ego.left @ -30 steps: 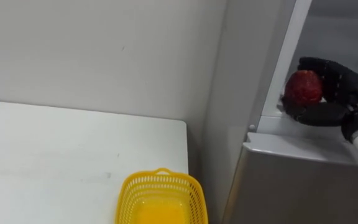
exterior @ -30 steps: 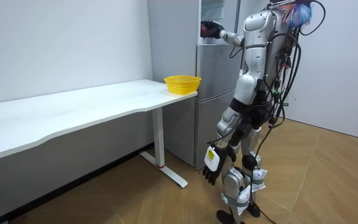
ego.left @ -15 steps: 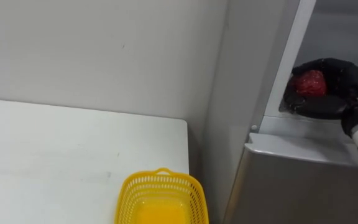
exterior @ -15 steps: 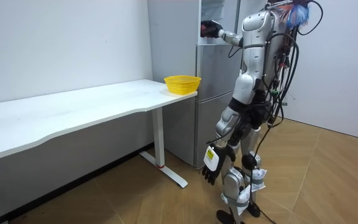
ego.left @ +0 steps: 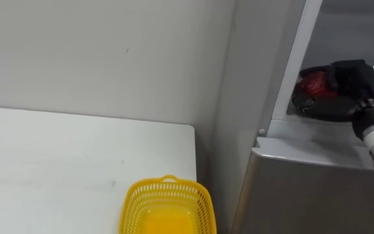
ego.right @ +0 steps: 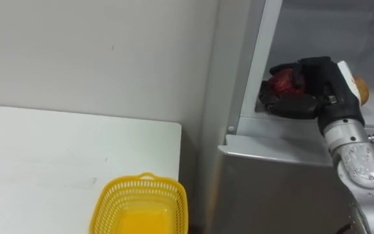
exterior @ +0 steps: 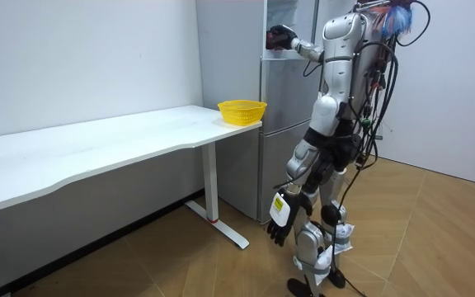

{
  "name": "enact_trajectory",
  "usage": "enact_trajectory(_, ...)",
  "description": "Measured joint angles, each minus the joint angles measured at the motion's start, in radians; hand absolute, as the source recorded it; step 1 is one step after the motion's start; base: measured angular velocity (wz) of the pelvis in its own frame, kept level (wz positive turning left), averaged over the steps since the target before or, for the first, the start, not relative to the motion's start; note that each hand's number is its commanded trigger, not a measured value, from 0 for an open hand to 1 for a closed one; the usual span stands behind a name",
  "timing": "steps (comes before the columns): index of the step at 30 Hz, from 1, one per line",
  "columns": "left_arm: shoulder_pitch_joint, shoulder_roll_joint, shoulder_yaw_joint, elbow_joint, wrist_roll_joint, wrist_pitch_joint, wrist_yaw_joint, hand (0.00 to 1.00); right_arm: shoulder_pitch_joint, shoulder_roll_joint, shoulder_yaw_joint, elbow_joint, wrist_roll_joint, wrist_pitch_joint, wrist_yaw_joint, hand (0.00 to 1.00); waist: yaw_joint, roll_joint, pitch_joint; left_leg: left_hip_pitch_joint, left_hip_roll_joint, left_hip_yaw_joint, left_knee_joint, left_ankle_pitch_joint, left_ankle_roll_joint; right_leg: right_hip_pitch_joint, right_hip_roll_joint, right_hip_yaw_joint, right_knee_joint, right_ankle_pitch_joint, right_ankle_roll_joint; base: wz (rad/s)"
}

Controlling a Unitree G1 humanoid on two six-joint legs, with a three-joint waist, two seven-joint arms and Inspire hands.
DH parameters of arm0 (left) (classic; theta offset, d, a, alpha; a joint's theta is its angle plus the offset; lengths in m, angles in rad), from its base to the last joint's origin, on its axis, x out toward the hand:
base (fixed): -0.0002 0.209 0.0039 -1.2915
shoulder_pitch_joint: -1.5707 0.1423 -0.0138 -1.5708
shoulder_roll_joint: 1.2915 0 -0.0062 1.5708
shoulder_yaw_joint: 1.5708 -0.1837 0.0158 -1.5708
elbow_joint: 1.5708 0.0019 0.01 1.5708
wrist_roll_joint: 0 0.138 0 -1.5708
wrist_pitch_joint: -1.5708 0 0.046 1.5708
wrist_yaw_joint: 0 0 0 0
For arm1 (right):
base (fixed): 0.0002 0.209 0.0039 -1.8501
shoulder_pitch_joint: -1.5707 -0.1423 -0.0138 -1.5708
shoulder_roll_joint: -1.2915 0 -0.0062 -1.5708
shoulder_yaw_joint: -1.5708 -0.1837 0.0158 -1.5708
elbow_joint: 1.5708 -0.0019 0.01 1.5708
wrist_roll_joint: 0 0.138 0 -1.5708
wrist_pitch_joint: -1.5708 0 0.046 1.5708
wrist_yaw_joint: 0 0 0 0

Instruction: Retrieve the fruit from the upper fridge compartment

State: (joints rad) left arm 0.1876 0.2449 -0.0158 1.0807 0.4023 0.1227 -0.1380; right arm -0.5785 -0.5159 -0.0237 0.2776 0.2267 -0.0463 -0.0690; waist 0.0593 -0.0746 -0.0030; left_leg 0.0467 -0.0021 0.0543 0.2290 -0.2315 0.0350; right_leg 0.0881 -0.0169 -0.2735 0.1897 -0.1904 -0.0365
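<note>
The right hand (ego.left: 335, 103) was curled round a round red fruit (ego.left: 311, 83) at the front ledge of the grey fridge's (ego.left: 304, 192) open upper compartment. The fruit looked firm, light and smooth-skinned, so cupping its widest part should suit it. The left hand (exterior: 280, 221) hung slack, fingers relaxed.

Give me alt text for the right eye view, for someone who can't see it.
The robot's right hand is curled round a red item at the front edge of the open upper fridge. Lower left, a yellow basket sits on a white table.
</note>
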Motion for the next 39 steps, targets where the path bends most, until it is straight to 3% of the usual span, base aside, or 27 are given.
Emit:
enact_trajectory(4, -0.001, -0.002, 0.001, 0.000, 0.001, -0.002, 0.010, 0.00, 0.037, 0.019, -0.002, -0.074, 0.007, 0.003, -0.031, 1.00, 0.000, 0.008, -0.0037, 0.003, 0.001, 0.003, 0.003, 0.002, -0.002, -0.002, 0.001, 0.000, 0.000, 0.000, 0.000, -0.01)
enact_trajectory(10, -0.002, -0.002, 0.001, 0.000, -0.007, -0.014, 0.023, 0.00, 0.089, 0.028, 0.002, -0.185, -0.011, 0.016, -0.059, 1.00, 0.000, 0.008, -0.0025, 0.009, 0.006, 0.026, 0.004, 0.002, -0.003, -0.004, 0.003, 0.006, -0.002, 0.000, 0.000, -0.07)
enact_trajectory(16, -0.006, -0.011, 0.005, 0.001, -0.006, -0.027, 0.028, 0.00, 0.172, 0.061, 0.003, -0.374, -0.038, 0.017, -0.036, 1.00, -0.001, 0.015, 0.0004, 0.010, 0.006, 0.028, -0.010, 0.001, -0.003, -0.017, 0.003, 0.013, 0.002, 0.002, -0.003, -0.04)
enact_trajectory(21, 0.001, -0.028, 0.005, 0.019, -0.007, -0.042, 0.028, 0.00, 0.231, 0.124, 0.002, -0.547, -0.024, 0.012, -0.040, 1.00, -0.005, 0.025, 0.0012, 0.018, 0.006, 0.029, -0.017, 0.002, -0.003, -0.002, 0.004, 0.019, -0.001, 0.003, -0.002, 0.00)
enact_trajectory(25, 0.005, -0.033, 0.003, 0.034, -0.006, -0.060, 0.032, 0.00, 0.280, 0.144, 0.002, -0.639, -0.026, 0.009, -0.041, 1.00, -0.006, 0.031, -0.0007, 0.019, 0.005, 0.029, -0.024, 0.002, -0.002, -0.002, 0.005, 0.022, -0.002, 0.003, -0.001, 0.00)
enact_trajectory(28, 0.013, -0.041, 0.003, 0.043, -0.006, -0.065, 0.047, 0.00, 0.329, 0.160, 0.004, -0.733, -0.035, -0.004, -0.038, 1.00, -0.010, 0.040, -0.0063, 0.019, 0.005, 0.030, -0.025, 0.002, -0.002, -0.002, 0.005, 0.022, -0.002, 0.003, -0.001, 0.00)
enact_trajectory(34, 0.023, -0.045, -0.009, 0.051, -0.008, -0.082, 0.048, 0.00, 0.329, 0.160, 0.031, -0.797, -0.086, -0.044, -0.037, 1.00, -0.024, 0.045, -0.0045, 0.032, 0.007, 0.040, -0.032, 0.002, -0.003, 0.002, 0.007, 0.032, 0.000, 0.003, -0.001, -0.06)
enact_trajectory(39, 0.020, -0.043, -0.012, 0.050, -0.008, -0.093, 0.041, 0.00, 0.329, 0.172, 0.062, -0.858, -0.214, -0.070, 0.005, 1.00, -0.026, 0.040, -0.0050, 0.032, 0.008, 0.052, -0.033, 0.002, -0.003, -0.002, 0.009, 0.046, -0.001, 0.003, -0.002, -0.07)
